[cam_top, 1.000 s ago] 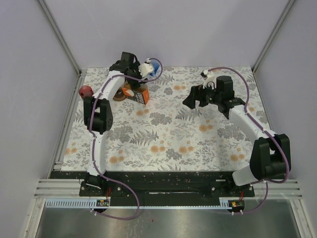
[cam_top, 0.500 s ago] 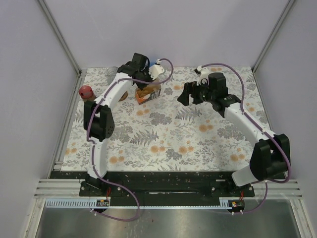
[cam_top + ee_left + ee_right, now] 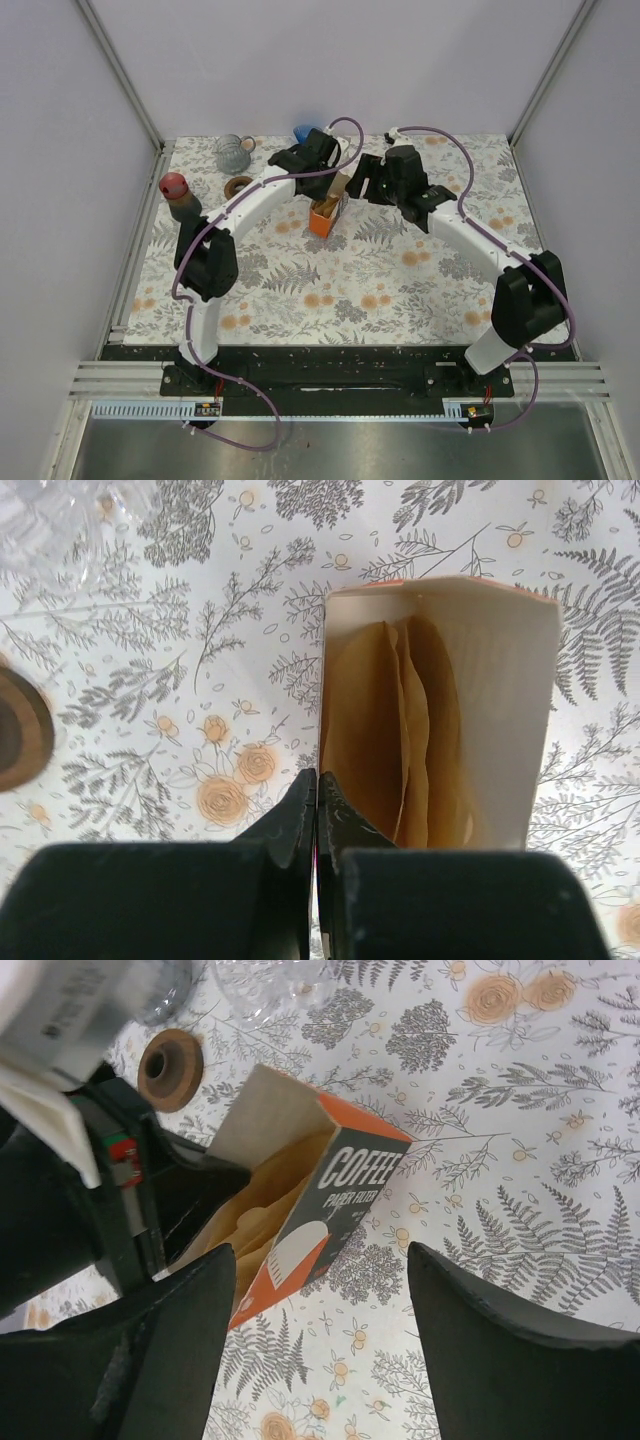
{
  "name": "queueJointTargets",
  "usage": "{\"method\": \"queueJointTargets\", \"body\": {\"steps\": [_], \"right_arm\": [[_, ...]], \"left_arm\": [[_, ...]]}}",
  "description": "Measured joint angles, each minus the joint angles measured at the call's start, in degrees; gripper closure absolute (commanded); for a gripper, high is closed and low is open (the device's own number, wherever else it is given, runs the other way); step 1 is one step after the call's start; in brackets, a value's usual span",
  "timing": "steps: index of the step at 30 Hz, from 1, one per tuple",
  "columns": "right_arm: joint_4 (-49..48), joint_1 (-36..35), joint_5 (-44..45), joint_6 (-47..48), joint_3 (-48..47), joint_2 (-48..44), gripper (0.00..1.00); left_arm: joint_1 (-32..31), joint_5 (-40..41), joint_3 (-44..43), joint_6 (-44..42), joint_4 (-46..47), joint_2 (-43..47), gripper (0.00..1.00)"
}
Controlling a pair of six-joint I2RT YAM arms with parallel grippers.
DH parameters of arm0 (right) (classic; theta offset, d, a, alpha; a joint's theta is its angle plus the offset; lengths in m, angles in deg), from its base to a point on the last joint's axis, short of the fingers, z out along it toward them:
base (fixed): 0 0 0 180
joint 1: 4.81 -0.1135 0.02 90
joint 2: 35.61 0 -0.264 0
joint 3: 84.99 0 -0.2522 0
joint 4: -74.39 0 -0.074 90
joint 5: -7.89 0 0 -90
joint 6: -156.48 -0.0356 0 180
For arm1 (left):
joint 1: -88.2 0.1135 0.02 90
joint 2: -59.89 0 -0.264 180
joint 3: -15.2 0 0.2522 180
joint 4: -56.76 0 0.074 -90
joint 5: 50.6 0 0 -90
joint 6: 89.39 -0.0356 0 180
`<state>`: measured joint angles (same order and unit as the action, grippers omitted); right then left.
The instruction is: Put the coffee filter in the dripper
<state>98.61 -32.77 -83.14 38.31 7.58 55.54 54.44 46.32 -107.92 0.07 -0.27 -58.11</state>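
Note:
An orange coffee filter box [image 3: 325, 212] hangs open-topped over the middle back of the table. My left gripper [image 3: 318, 172] is shut on its left wall [image 3: 324, 680]. Brown paper filters [image 3: 400, 730] stand folded inside the box. My right gripper [image 3: 362, 180] is open just right of the box, with the box's printed side [image 3: 345, 1185] between and beyond its fingers; it touches nothing. The glass dripper [image 3: 233, 152] stands at the back left and shows as clear glass [image 3: 270, 980] at the top of the right wrist view.
A brown wooden ring [image 3: 238, 186] lies near the dripper, seen also in the right wrist view [image 3: 170, 1056]. A red-topped object [image 3: 175, 185] stands at the left edge. A blue object [image 3: 303, 132] sits by the back wall.
My left arm has closed on the filter box and carried it from the back left toward the middle. My right gripper has moved left, up to the box.

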Motion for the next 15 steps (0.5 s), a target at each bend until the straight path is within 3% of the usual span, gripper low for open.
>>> {"method": "queueJointTargets", "body": {"steps": [12, 13, 15], "right_arm": [[-2.3, 0.0, 1.6, -6.3, 0.8, 5.6, 0.3], [-2.2, 0.0, 1.6, -6.3, 0.8, 6.2, 0.33], [-2.0, 0.0, 1.8, -6.3, 0.7, 7.6, 0.49]], "left_arm": [[-2.4, 1.5, 1.6, 9.6, 0.5, 1.5, 1.0], [-2.8, 1.5, 1.6, 9.7, 0.5, 1.5, 1.0], [-3.3, 1.5, 1.6, 9.9, 0.5, 1.5, 1.0]]}}
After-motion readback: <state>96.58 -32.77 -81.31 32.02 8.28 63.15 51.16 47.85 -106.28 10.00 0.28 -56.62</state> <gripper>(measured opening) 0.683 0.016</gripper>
